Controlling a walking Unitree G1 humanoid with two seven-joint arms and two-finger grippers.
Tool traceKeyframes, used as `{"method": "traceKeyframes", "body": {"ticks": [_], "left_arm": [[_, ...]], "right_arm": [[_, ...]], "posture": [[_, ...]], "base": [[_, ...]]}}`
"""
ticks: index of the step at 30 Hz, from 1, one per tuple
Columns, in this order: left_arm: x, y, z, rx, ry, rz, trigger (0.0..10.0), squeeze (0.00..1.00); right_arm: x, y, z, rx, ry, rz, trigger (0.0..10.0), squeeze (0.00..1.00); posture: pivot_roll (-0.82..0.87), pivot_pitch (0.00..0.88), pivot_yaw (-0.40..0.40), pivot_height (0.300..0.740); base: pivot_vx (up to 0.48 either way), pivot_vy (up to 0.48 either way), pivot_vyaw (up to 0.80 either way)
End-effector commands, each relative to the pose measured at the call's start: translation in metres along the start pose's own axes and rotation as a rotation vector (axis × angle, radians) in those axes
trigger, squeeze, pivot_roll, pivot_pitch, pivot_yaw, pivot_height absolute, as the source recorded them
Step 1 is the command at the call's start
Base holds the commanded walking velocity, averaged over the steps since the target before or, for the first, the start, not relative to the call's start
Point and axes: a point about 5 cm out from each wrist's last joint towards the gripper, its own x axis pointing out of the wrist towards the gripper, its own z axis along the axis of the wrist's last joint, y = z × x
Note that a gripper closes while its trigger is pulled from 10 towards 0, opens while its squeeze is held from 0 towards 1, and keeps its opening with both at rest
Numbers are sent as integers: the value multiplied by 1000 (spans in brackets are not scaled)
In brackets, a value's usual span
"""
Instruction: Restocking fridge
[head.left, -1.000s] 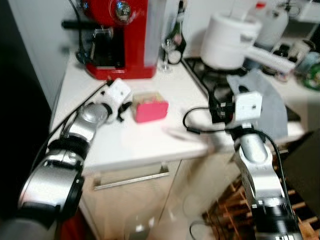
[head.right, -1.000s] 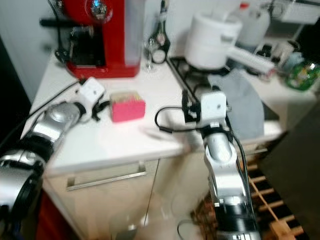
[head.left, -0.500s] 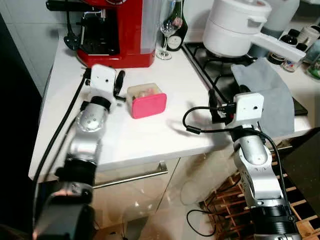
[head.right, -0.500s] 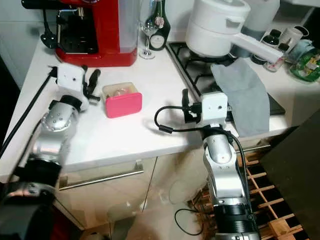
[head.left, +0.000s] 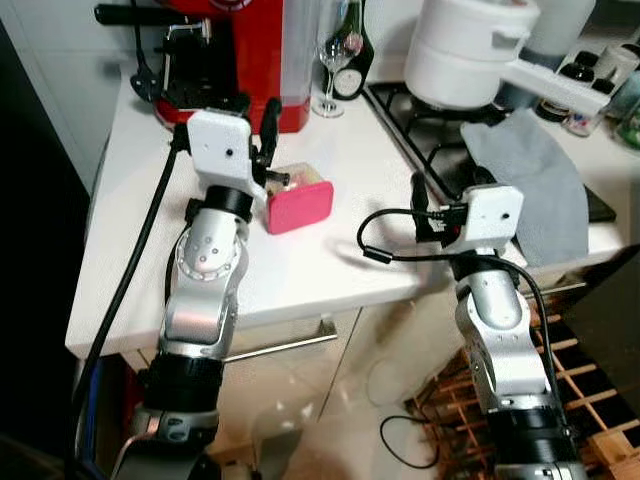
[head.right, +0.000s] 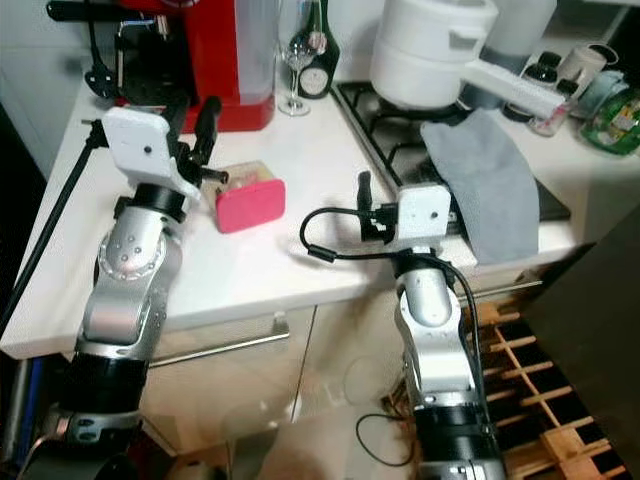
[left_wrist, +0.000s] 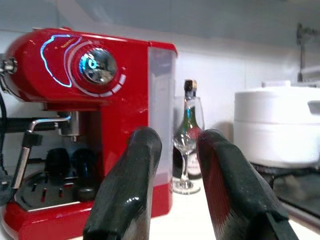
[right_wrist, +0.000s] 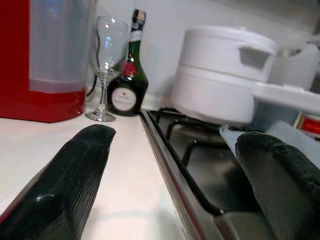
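Right gripper (head.right: 366, 205): hovering low over the near edge of the white worktop (head.left: 320, 265), its two glossy black fingers (right_wrist: 65, 185) spread wide apart and holding nothing.
Left gripper (head.left: 262, 125): hanging raised above the worktop, just off the coffee machine side of the box, its rounded fingers (left_wrist: 127, 192) standing a narrow gap apart with nothing between them.
Pink box (head.left: 298, 203): sitting on the worktop, a small rounded tub with a matt pink front and pale contents showing on top; I judge it the item meant for the fridge.
Grey cloth (head.left: 535, 180): lying limp and soft over the hob edge, beside the right arm.
Wine glass (head.left: 326, 65): standing thin-stemmed beside a dark bottle (head.left: 350, 60) and the glossy red coffee machine (head.left: 235, 55).
White pot (head.left: 470, 55): sitting smooth and round on the black hob grate.
Risk: a narrow gap may be pushing the light tub along instead of straddling it; overreaching could be tipping the glass.
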Motion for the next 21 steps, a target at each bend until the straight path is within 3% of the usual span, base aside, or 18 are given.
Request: {"method": "traceKeyframes", "body": {"ticks": [1,10,13,19,21], "left_arm": [[0,-1,-1,8,11,-11,10000,0],[-10,-6,-8,22,72,-2,10000,0],[-6,-2,-24,45,150,-24,10000,0],[7,8,-35,87,256,-65,10000,0],[9,11,-39,60,299,-60,10000,0]], "right_arm": [[6,-2,8,11,-43,-25,10000,0],[10,-3,9,22,-72,-52,10000,0],[12,-1,10,29,-83,-56,10000,0],[12,0,10,33,-80,-48,10000,0],[12,1,9,35,-77,-41,10000,0]], "posture": [[14,0,-20,740],[15,0,2,740],[12,0,6,740],[7,0,0,740],[3,0,0,740]], "base": [[0,0,0],[0,0,0],[0,0,0],[0,0,0],[0,0,0]]}}
